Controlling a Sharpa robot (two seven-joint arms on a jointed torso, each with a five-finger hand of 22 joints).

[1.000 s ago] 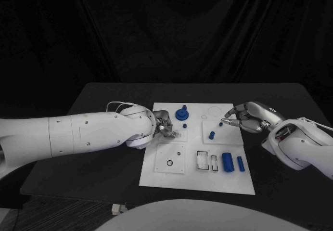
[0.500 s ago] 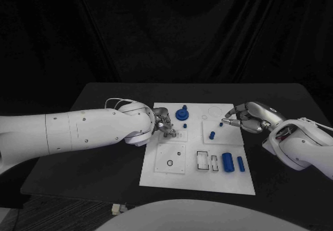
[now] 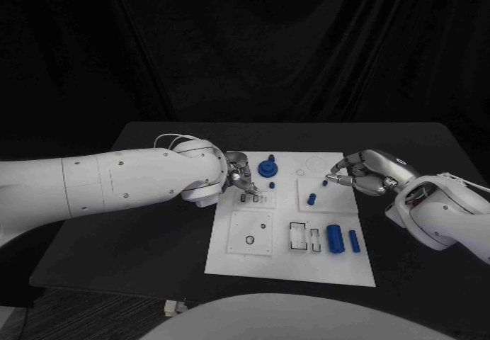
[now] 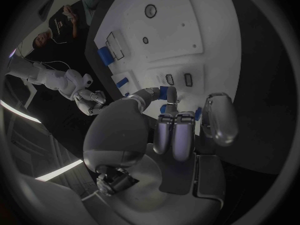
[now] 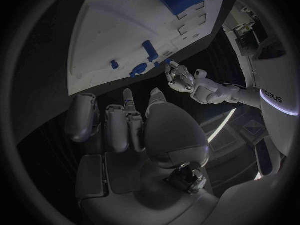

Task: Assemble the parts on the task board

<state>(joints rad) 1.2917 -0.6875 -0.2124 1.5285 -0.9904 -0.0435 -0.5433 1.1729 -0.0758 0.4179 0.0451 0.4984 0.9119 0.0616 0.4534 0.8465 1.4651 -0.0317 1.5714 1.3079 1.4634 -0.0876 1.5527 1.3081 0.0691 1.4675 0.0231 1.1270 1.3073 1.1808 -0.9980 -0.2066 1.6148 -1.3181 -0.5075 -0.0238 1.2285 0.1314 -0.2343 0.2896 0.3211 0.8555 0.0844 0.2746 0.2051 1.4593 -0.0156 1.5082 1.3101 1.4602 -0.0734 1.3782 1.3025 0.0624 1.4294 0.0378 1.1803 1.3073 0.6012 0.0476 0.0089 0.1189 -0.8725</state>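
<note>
The white task board (image 3: 291,262) lies mid-table. On its far part stand a blue round part with a peg (image 3: 268,167), a small blue peg (image 3: 274,185) and a blue piece (image 3: 311,199). A blue cylinder (image 3: 334,237) and a blue bar (image 3: 353,241) lie near its right edge. My left hand (image 3: 238,177) hovers at the board's far left edge with fingers (image 4: 172,130) curled close together. Blue shows behind those fingers, and I cannot tell whether anything is held. My right hand (image 3: 360,173) hangs over the board's far right edge, fingers (image 5: 125,120) curled in, nothing seen in them.
Two small slots (image 3: 245,200) lie uncovered just in front of my left hand. A square plate with round holes (image 3: 251,234) and two rectangular pockets (image 3: 297,237) sit on the board's near half. The black table (image 3: 153,234) spreads round the board.
My left hand has barely moved and still hovers right by the two small slots. The right hand has stayed put.
</note>
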